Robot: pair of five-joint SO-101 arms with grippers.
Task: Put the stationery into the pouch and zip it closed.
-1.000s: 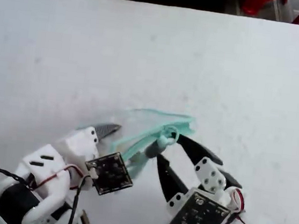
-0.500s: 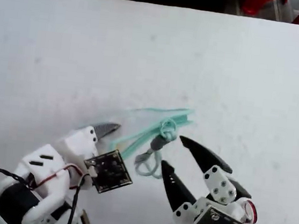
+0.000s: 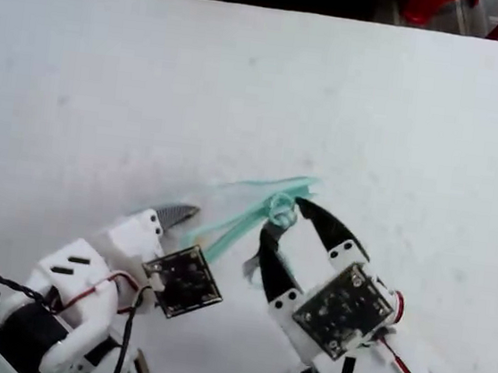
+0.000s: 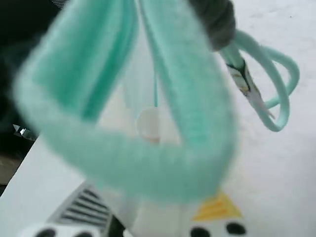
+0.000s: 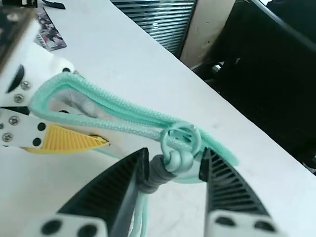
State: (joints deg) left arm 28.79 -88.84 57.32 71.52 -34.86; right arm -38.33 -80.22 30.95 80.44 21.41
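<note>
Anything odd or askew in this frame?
The pouch hangs bunched and tilted, not flat: the left gripper pinches one end, and its mouth gapes unzipped. The right gripper, open, straddles the zip pull ring. Nothing looks spilled or damaged.

Mint-green pouch (image 5: 103, 103), black-fingered right hand (image 5: 174, 157), white table (image 3: 243, 78).

Pouch (image 3: 245, 206) hangs above the table (image 3: 243, 78) between my grippers: left gripper (image 3: 178, 219) at its left end, right gripper (image 3: 283, 219) at its right end, fingers either side of the zip pull (image 5: 180, 139)
</note>
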